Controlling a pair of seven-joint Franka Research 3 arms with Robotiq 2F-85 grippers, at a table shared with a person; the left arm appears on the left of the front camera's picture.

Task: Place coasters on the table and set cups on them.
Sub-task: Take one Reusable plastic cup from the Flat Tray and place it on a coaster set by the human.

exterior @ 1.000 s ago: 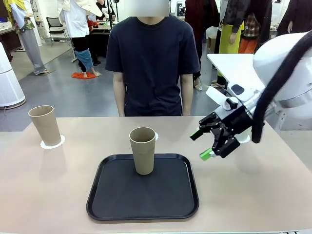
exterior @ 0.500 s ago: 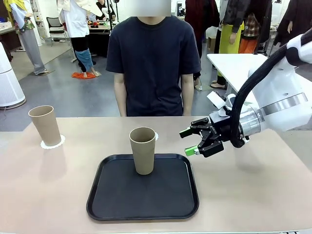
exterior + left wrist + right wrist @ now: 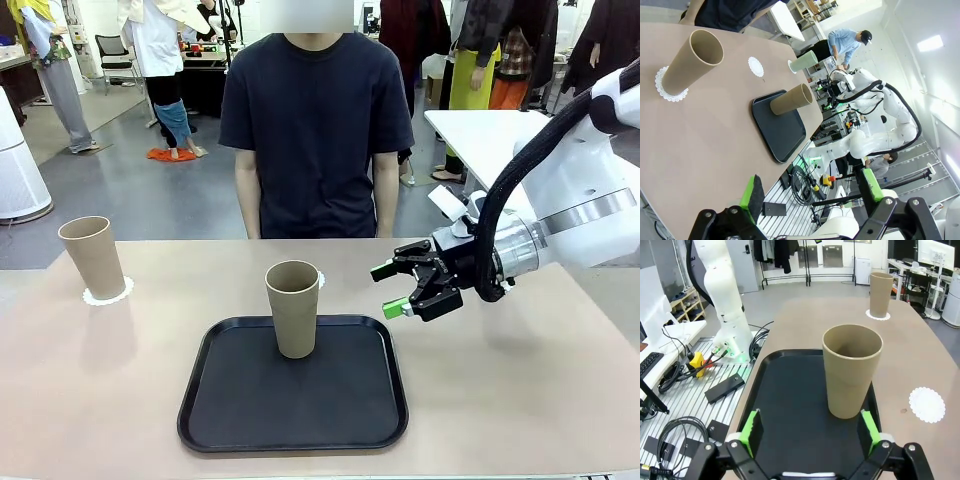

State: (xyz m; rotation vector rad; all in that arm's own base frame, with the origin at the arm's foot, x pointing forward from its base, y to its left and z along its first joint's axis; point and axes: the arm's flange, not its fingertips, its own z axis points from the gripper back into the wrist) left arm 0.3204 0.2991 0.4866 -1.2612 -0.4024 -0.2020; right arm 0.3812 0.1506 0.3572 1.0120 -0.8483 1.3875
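We saw the right gripper [image 3: 393, 290] hanging above the table [image 3: 520, 380], just beside the right edge of the tray [image 3: 250, 405], its jaws spread wide with nothing between them. Its fingers pointed toward the tan cup [image 3: 293, 310], which stood upright on the tray near its far edge; gripper and cup were apart. In the right wrist view that cup sat framed between the two green pads [image 3: 751, 427], farther off and untouched. A bare coaster [image 3: 926, 404] lay on the table just beyond the tray, half hidden behind the cup in the front view. The second tan cup [image 3: 92, 257] stood upright on its own coaster [image 3: 107, 294] near the table's far left corner. The left gripper [image 3: 812, 192] was well away from the cups, its jaws likewise wide and empty. From its camera we made out a mint cup [image 3: 804, 61] at the table's far end; whether a coaster lay under it we could not tell. A person [image 3: 315, 130] stood at the far side, arms down.
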